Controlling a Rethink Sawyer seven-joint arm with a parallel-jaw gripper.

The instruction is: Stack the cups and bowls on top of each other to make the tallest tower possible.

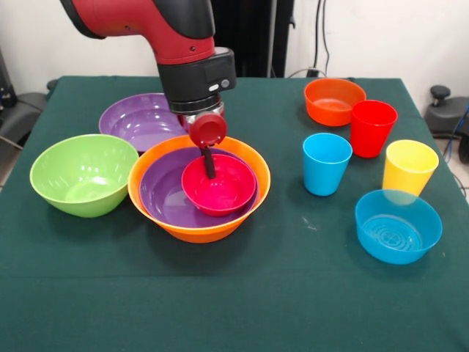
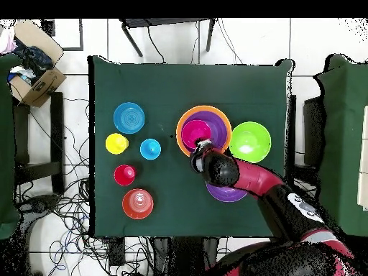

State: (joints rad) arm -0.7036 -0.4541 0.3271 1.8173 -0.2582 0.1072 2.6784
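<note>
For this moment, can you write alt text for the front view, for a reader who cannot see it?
The red and black arm's gripper reaches down into a small pink-red bowl nested in a purple bowl inside a large orange bowl. A lime green bowl and another purple bowl sit alongside; blue, red and yellow cups and two more bowls stand apart.

The arm (image 1: pixel 165 44) covers part of the right side of the loose purple bowl (image 1: pixel 139 117), and its upper links run off the front view's top edge. From overhead, only a sliver of that purple bowl (image 2: pixel 226 192) shows beneath the arm. Fingers under the gripper (image 1: pixel 209 158) can't be told apart.
</note>
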